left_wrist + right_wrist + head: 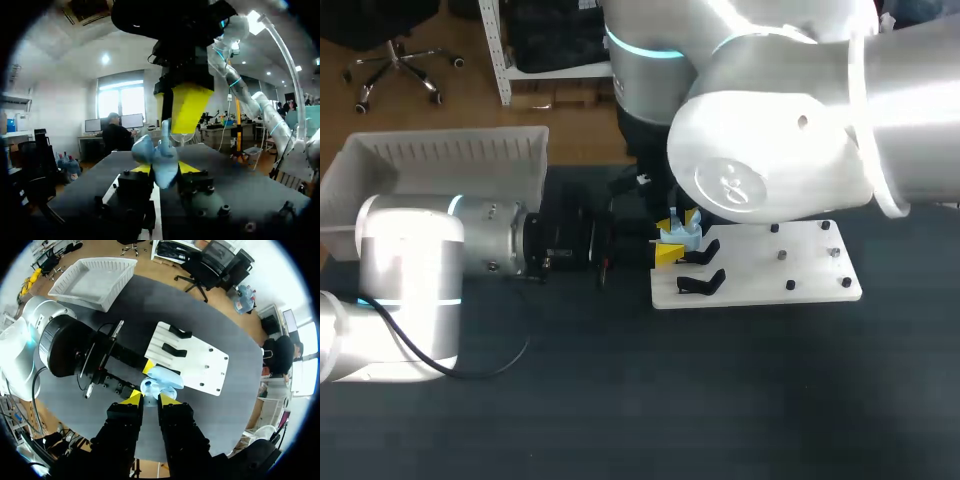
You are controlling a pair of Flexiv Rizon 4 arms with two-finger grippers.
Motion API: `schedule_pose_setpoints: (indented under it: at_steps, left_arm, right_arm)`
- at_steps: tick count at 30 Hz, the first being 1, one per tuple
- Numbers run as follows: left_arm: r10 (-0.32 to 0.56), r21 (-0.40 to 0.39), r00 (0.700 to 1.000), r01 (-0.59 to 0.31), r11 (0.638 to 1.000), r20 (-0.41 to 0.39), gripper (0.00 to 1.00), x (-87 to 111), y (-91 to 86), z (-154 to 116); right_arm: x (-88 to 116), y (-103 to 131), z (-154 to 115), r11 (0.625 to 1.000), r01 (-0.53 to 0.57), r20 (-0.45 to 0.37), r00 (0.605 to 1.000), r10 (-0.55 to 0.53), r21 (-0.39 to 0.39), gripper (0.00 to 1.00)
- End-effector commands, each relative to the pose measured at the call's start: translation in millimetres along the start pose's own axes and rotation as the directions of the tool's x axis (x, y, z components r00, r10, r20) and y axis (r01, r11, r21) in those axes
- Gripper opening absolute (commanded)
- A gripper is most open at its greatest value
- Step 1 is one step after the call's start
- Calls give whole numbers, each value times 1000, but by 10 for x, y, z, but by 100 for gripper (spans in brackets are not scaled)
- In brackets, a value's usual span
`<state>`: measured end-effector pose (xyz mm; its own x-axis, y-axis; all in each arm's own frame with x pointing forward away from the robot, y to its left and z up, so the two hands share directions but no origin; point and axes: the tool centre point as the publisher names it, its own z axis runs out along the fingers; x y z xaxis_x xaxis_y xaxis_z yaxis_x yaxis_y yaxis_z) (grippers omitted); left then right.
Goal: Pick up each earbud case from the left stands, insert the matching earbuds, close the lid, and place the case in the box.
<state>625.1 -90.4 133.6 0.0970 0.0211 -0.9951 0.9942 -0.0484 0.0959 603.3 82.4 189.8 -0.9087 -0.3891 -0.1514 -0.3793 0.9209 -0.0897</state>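
Your left gripper (674,238) clamps the glossy pale-blue earbud case (161,162) from both sides at the flat white board's (800,275) left edge, beside two black stands (703,284). The case looks open, but its contents can't be made out. Your right gripper (151,399) is at the case too, from above, and you cannot tell whether it grips anything. The white slatted box (440,150) sits well left of the board, partly hidden by your left arm (430,260).

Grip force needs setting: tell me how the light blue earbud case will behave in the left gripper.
The earbud case looks smooth and rounded, so it may slip in the left gripper. Its lid appears open, so the hinge probably gives under a push. It looks small and is likely light.
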Motion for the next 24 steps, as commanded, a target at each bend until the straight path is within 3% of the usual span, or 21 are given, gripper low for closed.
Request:
schedule_pose_setpoints:
  at_steps: [1, 24]
  left_arm:
    - [4, -7, 1000, -4, 1000, 3, 0, 9, -16, 5]
    - [4, -7, 1000, -4, 1000, 3, 0, 9, -16, 5]
  right_arm:
    - [29, -14, 4, 1000, -2, 9, 1000, 2, -2, 0]
    - [-31, -2, 24, 1000, 3, 7, 1000, -3, 6, 0]
